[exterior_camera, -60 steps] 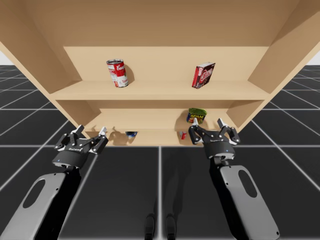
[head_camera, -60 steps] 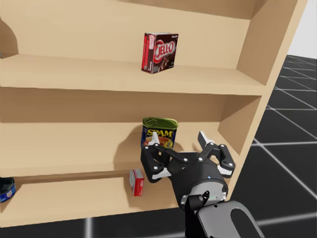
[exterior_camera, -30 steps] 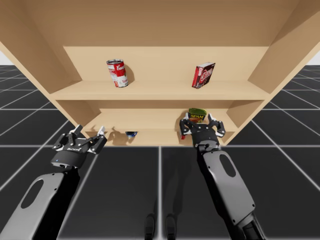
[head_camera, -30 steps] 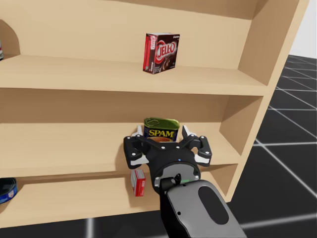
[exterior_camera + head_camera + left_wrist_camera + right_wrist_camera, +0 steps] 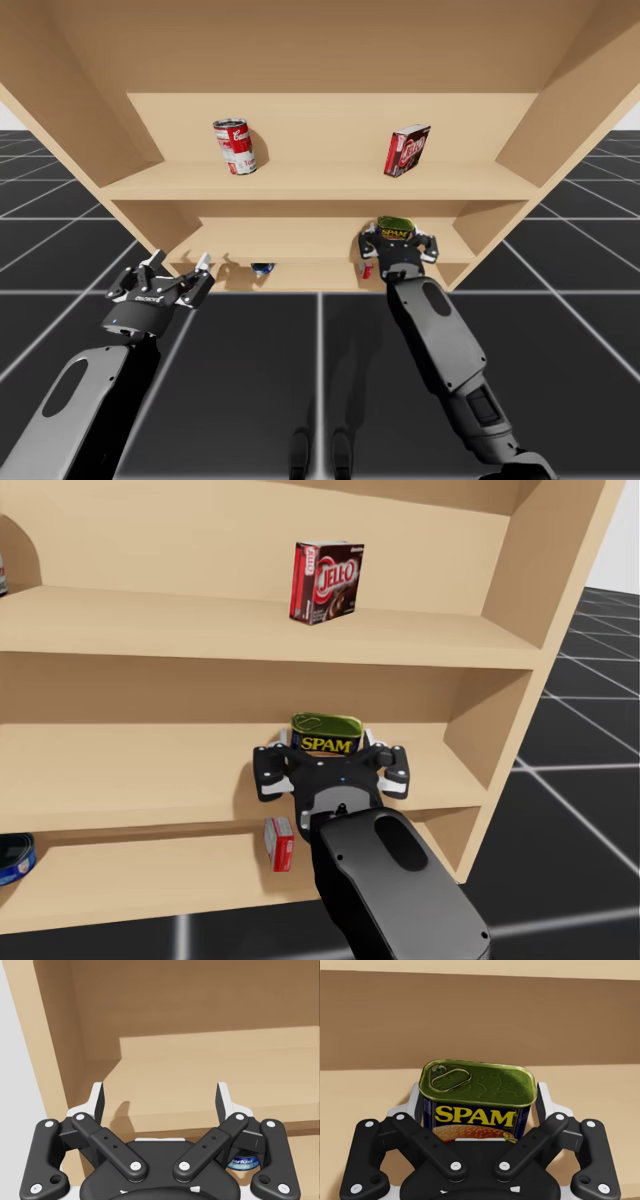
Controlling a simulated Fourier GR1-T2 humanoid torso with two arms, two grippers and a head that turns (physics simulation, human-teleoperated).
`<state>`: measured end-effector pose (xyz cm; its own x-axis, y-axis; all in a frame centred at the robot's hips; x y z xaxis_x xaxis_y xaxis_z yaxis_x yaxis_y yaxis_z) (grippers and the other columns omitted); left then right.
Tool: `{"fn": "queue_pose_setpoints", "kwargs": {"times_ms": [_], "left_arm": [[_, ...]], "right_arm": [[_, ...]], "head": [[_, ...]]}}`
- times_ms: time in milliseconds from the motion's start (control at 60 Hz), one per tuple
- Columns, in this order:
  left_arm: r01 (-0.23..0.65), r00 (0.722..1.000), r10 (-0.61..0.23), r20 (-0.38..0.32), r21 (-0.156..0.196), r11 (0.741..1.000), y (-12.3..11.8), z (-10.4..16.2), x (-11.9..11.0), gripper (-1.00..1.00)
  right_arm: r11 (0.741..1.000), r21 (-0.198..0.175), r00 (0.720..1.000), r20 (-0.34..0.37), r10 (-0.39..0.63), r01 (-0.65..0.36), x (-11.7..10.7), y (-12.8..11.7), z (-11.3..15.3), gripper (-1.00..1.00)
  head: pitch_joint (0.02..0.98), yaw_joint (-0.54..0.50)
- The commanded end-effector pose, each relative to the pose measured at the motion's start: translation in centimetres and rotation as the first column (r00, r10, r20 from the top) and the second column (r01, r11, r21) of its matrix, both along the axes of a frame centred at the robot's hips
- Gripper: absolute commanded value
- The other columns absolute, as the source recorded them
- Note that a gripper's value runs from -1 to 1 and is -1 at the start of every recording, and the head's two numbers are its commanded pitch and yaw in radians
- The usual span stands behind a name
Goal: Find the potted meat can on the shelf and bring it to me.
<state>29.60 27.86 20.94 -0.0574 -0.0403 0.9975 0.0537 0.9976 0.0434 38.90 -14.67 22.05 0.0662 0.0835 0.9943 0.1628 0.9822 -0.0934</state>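
The potted meat can (image 5: 395,231) (image 5: 325,735), a blue rectangular tin with a green-gold lid, stands upright on the middle shelf (image 5: 140,780) toward its right end. My right gripper (image 5: 397,240) (image 5: 330,752) has reached into that shelf and stands open around it. In the right wrist view the can (image 5: 477,1105) sits between the spread fingers (image 5: 416,1100) of the gripper (image 5: 478,1097), with a thin gap at each side. My left gripper (image 5: 182,260) (image 5: 160,1095) hovers open and empty in front of the shelf's lower left corner.
On the top shelf stand a red-and-white round can (image 5: 234,146) and a dark red box (image 5: 407,150) (image 5: 324,583). The lowest shelf holds a small red box (image 5: 279,843) below the right gripper and a flat blue tin (image 5: 12,860) (image 5: 243,1161). The shelf's side wall (image 5: 540,630) rises to the right.
My right arm has stretched forward and leftward into the middle shelf, bringing its open fingers to either side of the potted meat can. My left arm has stayed put.
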Motion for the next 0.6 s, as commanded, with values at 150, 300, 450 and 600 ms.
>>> {"fn": "queue_pose_setpoints", "kwargs": {"times_ms": [150, 300, 450, 600], "left_arm": [[0.003, 1.000, -0.003, 0.000, 0.001, 1.000, -0.1, 0.0, 0.0, -1.00], [0.003, 1.000, -0.003, 0.001, 0.002, 1.000, -0.1, 0.0, 0.0, -1.00], [0.004, 1.000, -0.004, 0.000, 0.004, 1.000, -0.2, -0.1, 0.0, -1.00], [0.004, 1.000, -0.004, -0.001, 0.005, 1.000, -0.3, -0.1, 0.0, -1.00]], "right_arm": [[1.000, -0.025, 1.000, 0.000, 0.006, -0.006, 0.7, -0.3, -0.6, 1.00], [0.999, -0.036, 1.000, 0.023, 0.014, -0.013, -0.7, -1.0, 0.6, 1.00], [0.998, -0.064, 0.998, 0.070, 0.009, -0.004, -2.9, -1.8, 2.2, 1.00], [0.991, -0.135, 0.992, 0.121, 0.027, -0.010, -6.1, -2.6, 3.3, 1.00]], "head": [[0.512, -0.27], [0.511, -0.27], [0.511, -0.27], [0.506, -0.27]]}}
